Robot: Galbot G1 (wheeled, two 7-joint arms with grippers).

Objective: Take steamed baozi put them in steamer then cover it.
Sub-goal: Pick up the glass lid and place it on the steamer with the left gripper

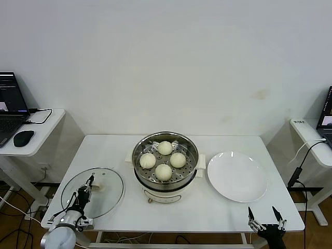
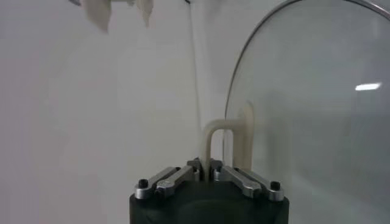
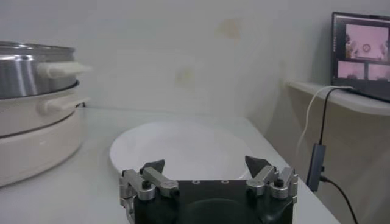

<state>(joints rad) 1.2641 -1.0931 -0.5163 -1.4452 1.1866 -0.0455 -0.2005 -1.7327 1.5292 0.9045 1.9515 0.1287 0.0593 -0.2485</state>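
Note:
Four cream-white baozi lie in the shiny steel steamer on its cream pot base at the table's middle. The steamer also shows in the right wrist view. The clear glass cover is at the table's front left. My left gripper is shut on its cream bar handle; the glass fills the left wrist view beside my left gripper. I cannot tell whether the cover is off the table. My right gripper is open and empty at the front right edge, as the right wrist view shows.
An empty white plate lies right of the steamer, just beyond my right gripper. A side table at the left holds a laptop and mouse. Another side table with a cable stands at the right.

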